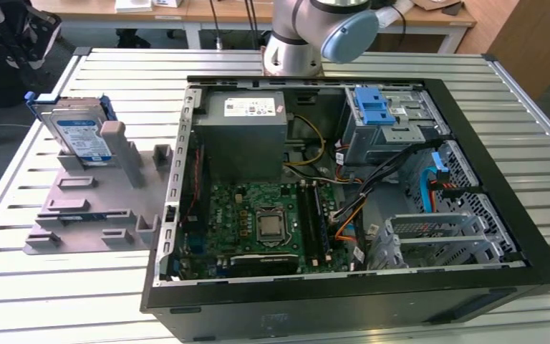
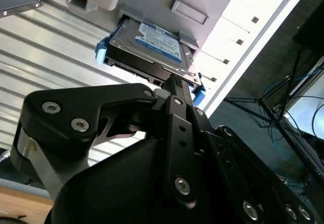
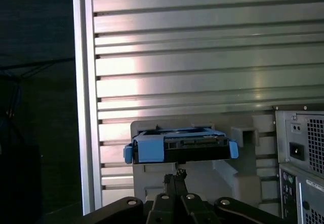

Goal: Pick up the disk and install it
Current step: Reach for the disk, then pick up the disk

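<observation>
The disk [image 1: 82, 136], silver with a white-and-blue label and blue side rails, stands tilted on edge at the back of a grey plastic stand [image 1: 94, 208], at the exterior view's left. Both wrist views look down on the disk [image 2: 152, 44] [image 3: 179, 145] with its connector edge facing the camera. My gripper [image 3: 174, 176] [image 2: 177, 79] is shut, its black fingers pressed together with nothing between them. It points at the middle of that edge and is not touching the disk.
An open black computer case [image 1: 533, 236] lies at the exterior view's right, with a grey power-supply box [image 1: 246, 118], green motherboard [image 1: 266, 215] and a drive cage with a blue latch [image 1: 375, 107]. The ribbed metal table [image 1: 46, 294] ends close beyond the stand.
</observation>
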You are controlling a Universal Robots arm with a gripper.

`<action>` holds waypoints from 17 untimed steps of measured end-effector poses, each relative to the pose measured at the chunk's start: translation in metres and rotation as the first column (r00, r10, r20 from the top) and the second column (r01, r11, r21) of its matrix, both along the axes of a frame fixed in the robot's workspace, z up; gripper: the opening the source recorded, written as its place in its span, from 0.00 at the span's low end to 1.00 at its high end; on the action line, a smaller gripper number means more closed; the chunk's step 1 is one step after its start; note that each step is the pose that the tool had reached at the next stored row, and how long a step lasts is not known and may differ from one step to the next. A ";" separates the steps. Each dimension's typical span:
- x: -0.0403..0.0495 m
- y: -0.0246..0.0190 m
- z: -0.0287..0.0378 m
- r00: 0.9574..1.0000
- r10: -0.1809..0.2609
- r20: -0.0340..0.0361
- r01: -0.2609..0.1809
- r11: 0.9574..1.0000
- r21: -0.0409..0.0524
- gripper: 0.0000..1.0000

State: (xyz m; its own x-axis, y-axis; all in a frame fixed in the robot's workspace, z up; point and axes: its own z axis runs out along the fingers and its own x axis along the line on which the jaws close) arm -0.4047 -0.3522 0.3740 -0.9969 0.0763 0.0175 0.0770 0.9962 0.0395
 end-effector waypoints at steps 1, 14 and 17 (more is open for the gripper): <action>0.0000 0.0000 0.0000 1.000 0.000 0.000 0.000 1.000 0.000 0.11; -0.0003 0.0000 0.0000 1.000 0.001 0.000 -0.001 1.000 0.000 0.11; -0.0004 0.0000 0.0000 1.000 0.010 0.000 -0.010 1.000 0.000 0.11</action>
